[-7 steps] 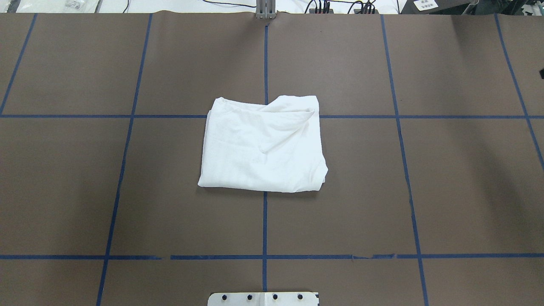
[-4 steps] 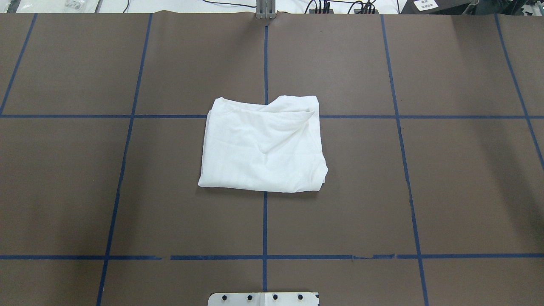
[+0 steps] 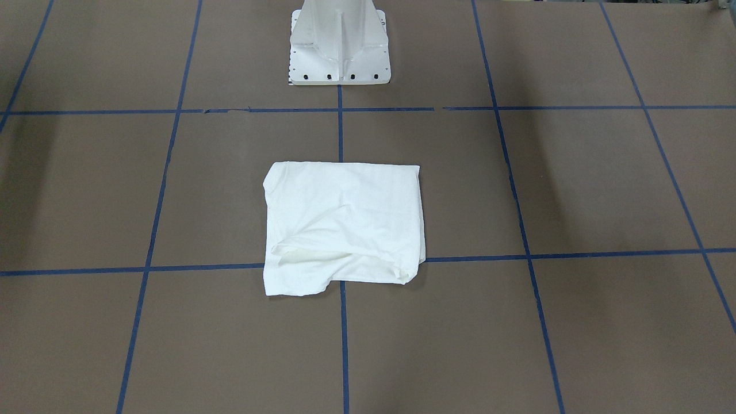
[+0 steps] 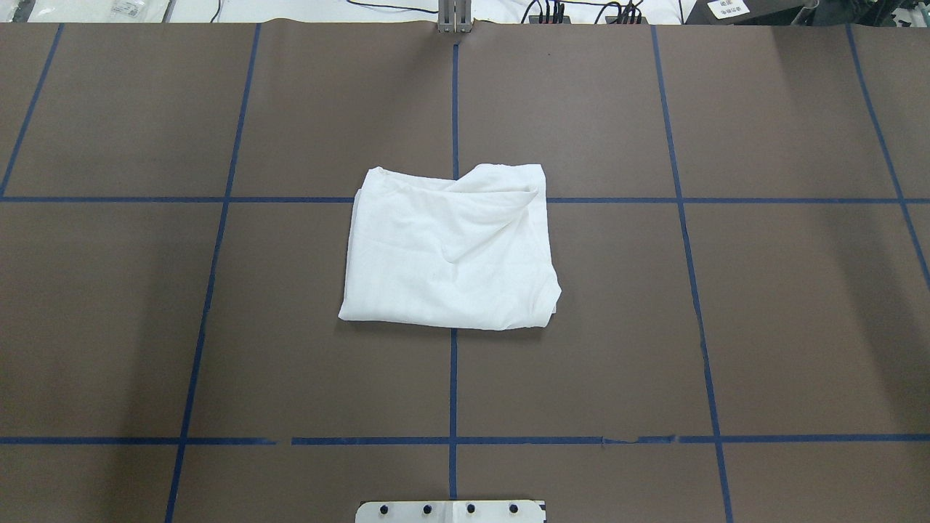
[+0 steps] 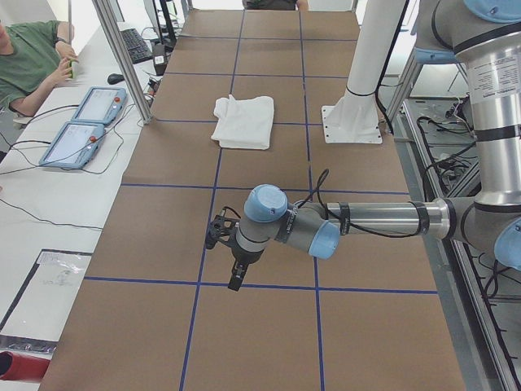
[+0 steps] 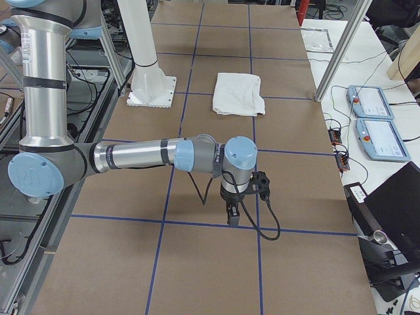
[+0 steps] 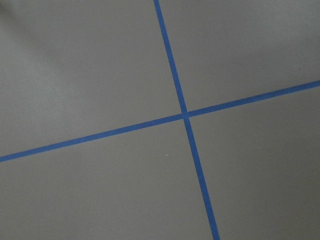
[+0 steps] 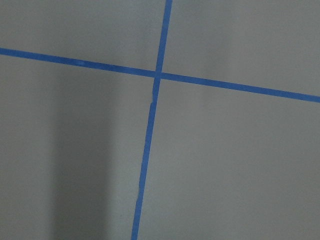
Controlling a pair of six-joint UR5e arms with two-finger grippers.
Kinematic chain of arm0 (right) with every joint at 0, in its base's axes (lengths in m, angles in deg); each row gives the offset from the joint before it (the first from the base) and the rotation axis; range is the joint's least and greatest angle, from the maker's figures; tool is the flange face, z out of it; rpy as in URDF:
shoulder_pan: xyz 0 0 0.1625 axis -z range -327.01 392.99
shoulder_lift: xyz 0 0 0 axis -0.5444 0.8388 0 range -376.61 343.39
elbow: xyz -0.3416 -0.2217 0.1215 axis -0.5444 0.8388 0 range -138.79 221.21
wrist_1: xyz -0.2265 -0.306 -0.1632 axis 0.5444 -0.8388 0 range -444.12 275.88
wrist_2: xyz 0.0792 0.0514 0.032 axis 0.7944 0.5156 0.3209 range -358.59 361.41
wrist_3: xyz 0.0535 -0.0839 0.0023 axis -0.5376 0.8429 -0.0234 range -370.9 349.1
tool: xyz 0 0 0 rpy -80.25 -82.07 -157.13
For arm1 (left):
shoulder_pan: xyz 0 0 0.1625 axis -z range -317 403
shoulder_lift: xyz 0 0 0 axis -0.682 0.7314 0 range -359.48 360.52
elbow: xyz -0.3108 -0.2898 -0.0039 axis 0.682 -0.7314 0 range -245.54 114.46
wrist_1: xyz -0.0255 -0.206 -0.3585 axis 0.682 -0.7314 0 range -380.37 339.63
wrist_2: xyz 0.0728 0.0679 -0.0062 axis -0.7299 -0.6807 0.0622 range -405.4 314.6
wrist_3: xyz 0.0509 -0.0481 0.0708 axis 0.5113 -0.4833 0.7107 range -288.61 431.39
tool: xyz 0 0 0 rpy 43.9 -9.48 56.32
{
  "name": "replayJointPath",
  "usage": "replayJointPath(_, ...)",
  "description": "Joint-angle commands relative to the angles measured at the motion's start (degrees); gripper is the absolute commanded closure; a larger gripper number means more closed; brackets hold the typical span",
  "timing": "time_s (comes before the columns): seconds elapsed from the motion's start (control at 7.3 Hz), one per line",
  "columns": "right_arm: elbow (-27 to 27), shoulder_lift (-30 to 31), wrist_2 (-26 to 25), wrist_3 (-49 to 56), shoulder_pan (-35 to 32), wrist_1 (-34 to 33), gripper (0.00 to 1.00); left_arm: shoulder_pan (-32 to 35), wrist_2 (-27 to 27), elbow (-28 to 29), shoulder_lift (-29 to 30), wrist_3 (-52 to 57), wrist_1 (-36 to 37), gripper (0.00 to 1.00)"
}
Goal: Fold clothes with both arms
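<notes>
T-shirt (image 4: 447, 254) lies folded; seen overhead, its loose 1 o'clock flap may slump open. I cannot tell the finger state of the left gripper (image 5: 236, 279) or the right gripper (image 6: 231, 218).

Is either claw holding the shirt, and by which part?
No. The shirt lies folded on the table; left claw and right claw hang far off.

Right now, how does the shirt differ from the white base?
The shirt is soft, creased cloth lying flat and folded; the base is hard, has bolt holes, and rises upright. The shirt sits mid-table; the base stands at the table's robot side. Both are white, and both lie along the centre tape line.
</notes>
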Motion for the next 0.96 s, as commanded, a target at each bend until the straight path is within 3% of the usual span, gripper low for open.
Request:
replayJointPath(0.0, 1.75, 0.64, 1.1, -0.59, -0.05, -0.06, 0.0, 0.06, 2.04, -2.3, 0.29, -0.01, 8.12, 0.0)
replayJointPath(0.41, 2.63, 0.64, 5.84, -3.91, -0.05, -0.06, 0.0, -0.2, 6.8, -3.48, 3.97, -0.01, 21.94, 0.0)
replayJointPath(0.82, 2.02, 1.96, 6.2, -8.73, -0.05, 0.03, 0.0, -0.11, 6.72, -0.05, 4.86, 4.74, 22.52, 0.0)
